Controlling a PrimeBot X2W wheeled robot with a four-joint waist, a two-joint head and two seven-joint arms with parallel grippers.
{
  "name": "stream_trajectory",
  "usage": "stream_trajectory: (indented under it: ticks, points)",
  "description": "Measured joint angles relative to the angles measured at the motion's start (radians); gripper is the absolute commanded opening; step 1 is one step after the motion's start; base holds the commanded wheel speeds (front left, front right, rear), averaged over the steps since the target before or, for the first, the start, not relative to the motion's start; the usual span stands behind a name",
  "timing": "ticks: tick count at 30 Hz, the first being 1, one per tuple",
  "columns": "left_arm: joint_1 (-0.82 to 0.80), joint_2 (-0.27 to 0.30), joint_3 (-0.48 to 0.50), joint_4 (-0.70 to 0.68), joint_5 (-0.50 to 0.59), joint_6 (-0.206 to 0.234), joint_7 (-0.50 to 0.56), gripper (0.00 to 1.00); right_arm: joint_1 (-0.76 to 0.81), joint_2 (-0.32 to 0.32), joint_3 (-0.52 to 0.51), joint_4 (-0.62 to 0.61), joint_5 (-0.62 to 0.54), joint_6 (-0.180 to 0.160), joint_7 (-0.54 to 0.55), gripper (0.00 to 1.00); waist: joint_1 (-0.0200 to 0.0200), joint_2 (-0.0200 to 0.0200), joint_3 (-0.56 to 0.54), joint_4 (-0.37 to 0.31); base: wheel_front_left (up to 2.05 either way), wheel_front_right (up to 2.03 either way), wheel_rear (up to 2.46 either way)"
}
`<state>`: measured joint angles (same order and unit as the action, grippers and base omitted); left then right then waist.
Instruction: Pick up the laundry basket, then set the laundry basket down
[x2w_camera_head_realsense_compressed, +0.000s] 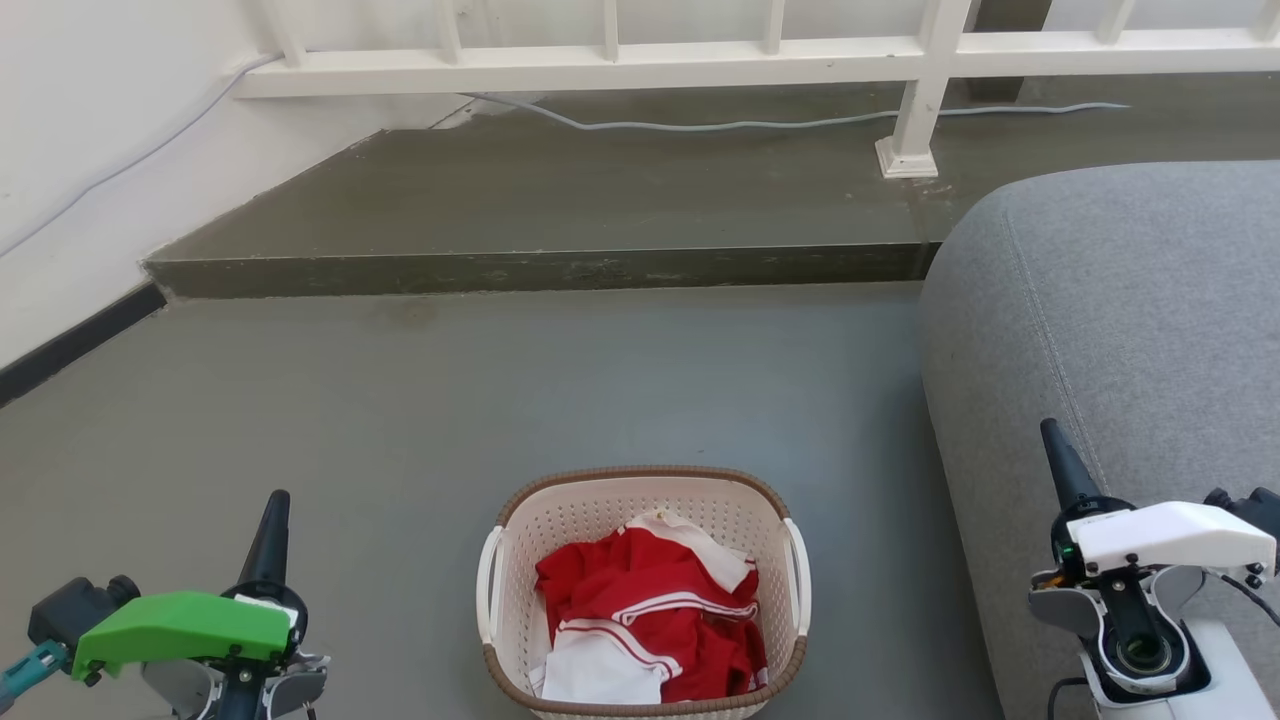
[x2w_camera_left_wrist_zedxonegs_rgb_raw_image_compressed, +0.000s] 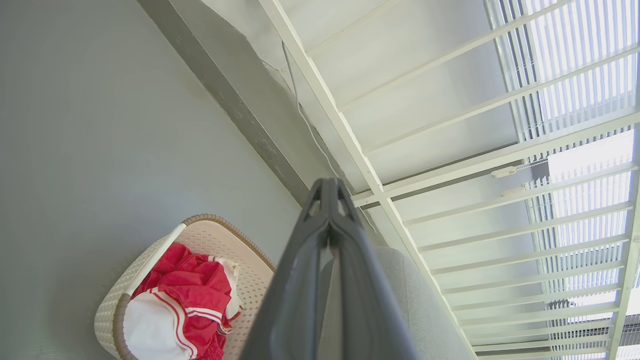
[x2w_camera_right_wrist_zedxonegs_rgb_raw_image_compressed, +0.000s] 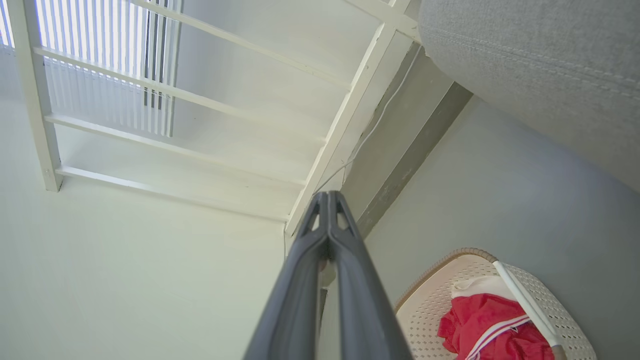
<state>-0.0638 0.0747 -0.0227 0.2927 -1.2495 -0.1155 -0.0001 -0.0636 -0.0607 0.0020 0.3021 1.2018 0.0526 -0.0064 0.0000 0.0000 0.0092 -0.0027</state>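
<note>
The laundry basket (x2w_camera_head_realsense_compressed: 640, 500) stands on the grey floor at the bottom middle of the head view, cream-white and perforated with a brown rim and a white handle on each side. Red and white clothes (x2w_camera_head_realsense_compressed: 650, 620) lie inside it. My left gripper (x2w_camera_head_realsense_compressed: 277, 505) is shut and empty, off to the basket's left. Shut and empty too, my right gripper (x2w_camera_head_realsense_compressed: 1050, 432) hovers in front of the grey sofa, right of the basket. The left wrist view shows the basket (x2w_camera_left_wrist_zedxonegs_rgb_raw_image_compressed: 210, 230) left of my shut left gripper (x2w_camera_left_wrist_zedxonegs_rgb_raw_image_compressed: 328, 186). In the right wrist view the basket (x2w_camera_right_wrist_zedxonegs_rgb_raw_image_compressed: 440, 295) lies right of my shut right gripper (x2w_camera_right_wrist_zedxonegs_rgb_raw_image_compressed: 327, 197).
A grey sofa (x2w_camera_head_realsense_compressed: 1130, 330) fills the right side, close to the basket. A raised concrete step (x2w_camera_head_realsense_compressed: 540, 268) crosses the floor ahead, with a white railing (x2w_camera_head_realsense_compressed: 620, 60) and a loose cable (x2w_camera_head_realsense_compressed: 700, 125) behind it. A white wall (x2w_camera_head_realsense_compressed: 80, 150) runs along the left.
</note>
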Motion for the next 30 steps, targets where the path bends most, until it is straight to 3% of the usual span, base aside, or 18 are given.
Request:
stream_trajectory:
  ticks: [30]
  points:
    - [-0.001, -0.031, 0.094, -0.01, -0.316, -0.005, 0.102, 0.0, 0.0, 0.02, -0.123, -0.014, 0.36, 0.062, 0.105, 0.0, 0.0, 0.0, -0.006, 0.002, 0.0, 0.0, 0.0]
